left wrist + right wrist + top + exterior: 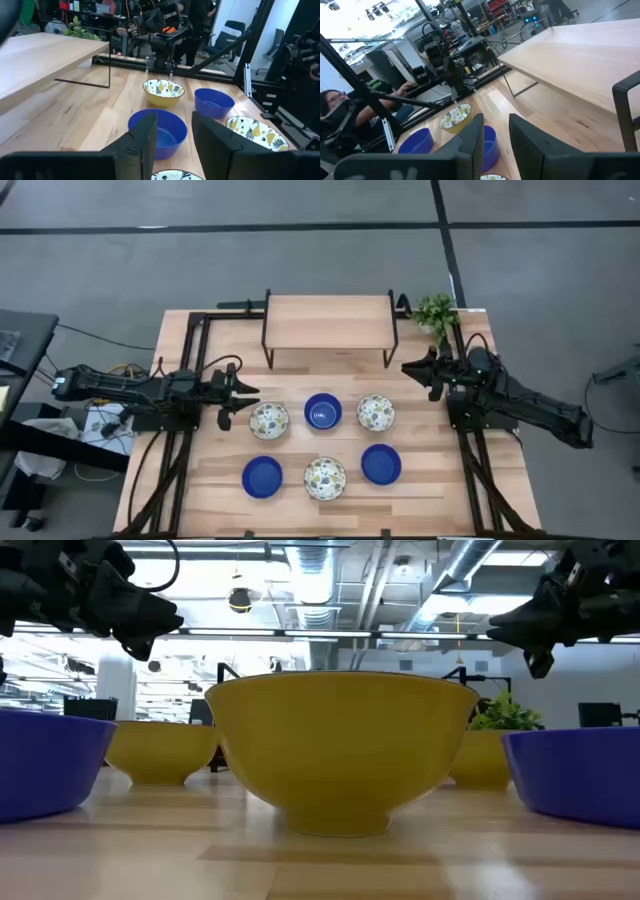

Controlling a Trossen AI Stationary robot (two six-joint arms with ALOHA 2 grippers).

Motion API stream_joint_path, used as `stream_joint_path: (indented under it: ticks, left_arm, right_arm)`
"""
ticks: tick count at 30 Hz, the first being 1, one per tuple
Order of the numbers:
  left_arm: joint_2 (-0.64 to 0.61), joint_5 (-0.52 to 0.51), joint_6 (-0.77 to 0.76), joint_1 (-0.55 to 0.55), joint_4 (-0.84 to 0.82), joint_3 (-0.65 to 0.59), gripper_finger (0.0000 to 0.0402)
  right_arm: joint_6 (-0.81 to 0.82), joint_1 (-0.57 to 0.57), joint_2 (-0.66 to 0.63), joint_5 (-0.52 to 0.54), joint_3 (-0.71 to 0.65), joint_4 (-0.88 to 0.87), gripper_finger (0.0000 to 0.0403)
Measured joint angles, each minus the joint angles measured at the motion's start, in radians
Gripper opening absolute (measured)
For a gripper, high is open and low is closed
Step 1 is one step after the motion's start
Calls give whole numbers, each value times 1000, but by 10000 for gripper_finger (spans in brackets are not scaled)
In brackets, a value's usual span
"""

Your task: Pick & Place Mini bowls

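Observation:
Six mini bowls stand upright on their bases in two rows on the wooden table. The far row is a floral bowl (268,419), a blue bowl (322,412) and a floral bowl (376,412). The near row is a blue bowl (262,476), a floral bowl (325,478) and a blue bowl (381,464). My left gripper (235,393) hovers open just left of the far-left floral bowl and touches nothing. My right gripper (418,372) hangs open to the right of the far row, above the table. In the left wrist view the middle blue bowl (159,131) lies ahead of the open fingers (142,145).
A raised wooden shelf (328,320) on black legs stands at the table's far side. A small potted plant (435,310) sits at the far right corner. Black frame rails (190,360) run along both sides. A person (335,112) sits beyond the table's left side.

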Motion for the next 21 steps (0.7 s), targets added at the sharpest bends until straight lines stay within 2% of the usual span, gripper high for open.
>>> stream_joint_path:
  ticks: [9,13,17,21]
  left_arm:
    - [0,0,0,0,6,0,122]
    - [0,0,-1,0,6,0,122]
    - [0,0,-28,0,6,0,122]
    - [0,0,-34,0,6,0,122]
  right_arm:
    - [0,0,0,0,0,5,82]
    - [2,13,1,-3,19,60,82]
    - [-31,68,29,-10,142,55,82]
    - [-124,136,118,8,333,-97,82]
